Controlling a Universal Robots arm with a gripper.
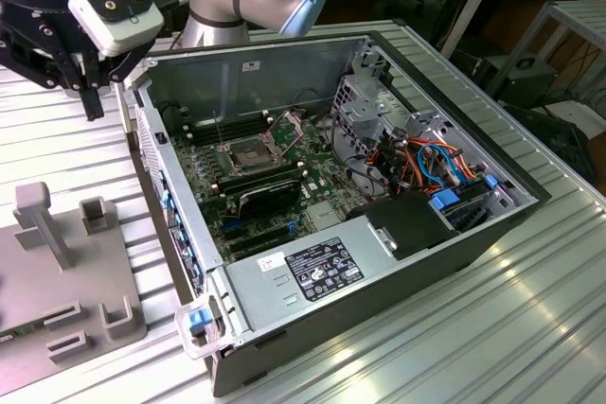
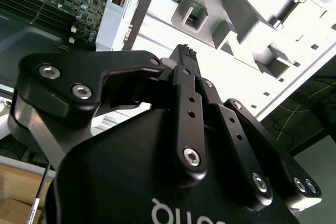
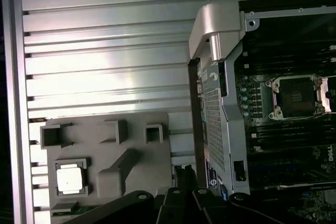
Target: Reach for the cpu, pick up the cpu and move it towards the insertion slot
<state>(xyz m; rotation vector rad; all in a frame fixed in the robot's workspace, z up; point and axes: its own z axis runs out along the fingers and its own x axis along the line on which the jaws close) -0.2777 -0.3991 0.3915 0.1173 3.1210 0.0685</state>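
The gripper hangs in the upper left of the exterior view, above the ribbed aluminium table and just outside the open computer case. In the second wrist view its two black fingers meet at the tips, closed together with nothing between them.

The cpu shows in the first wrist view as a small silvery square. It lies flat in a square recess of the grey fixture plate. That plate sits on the table beside the case, at the lower left of the exterior view. The fingertips hover over the bare table between the plate and the case, so the cpu lies well apart from them, across the plate. They do not touch it.

The insertion slot sits on the green motherboard inside the case, left of centre in the exterior view. Its dark square middle is bare and its hinged metal plate stands tilted up. In the first wrist view the gripper is between the cpu and the insertion slot, with the case wall between the gripper and the slot.
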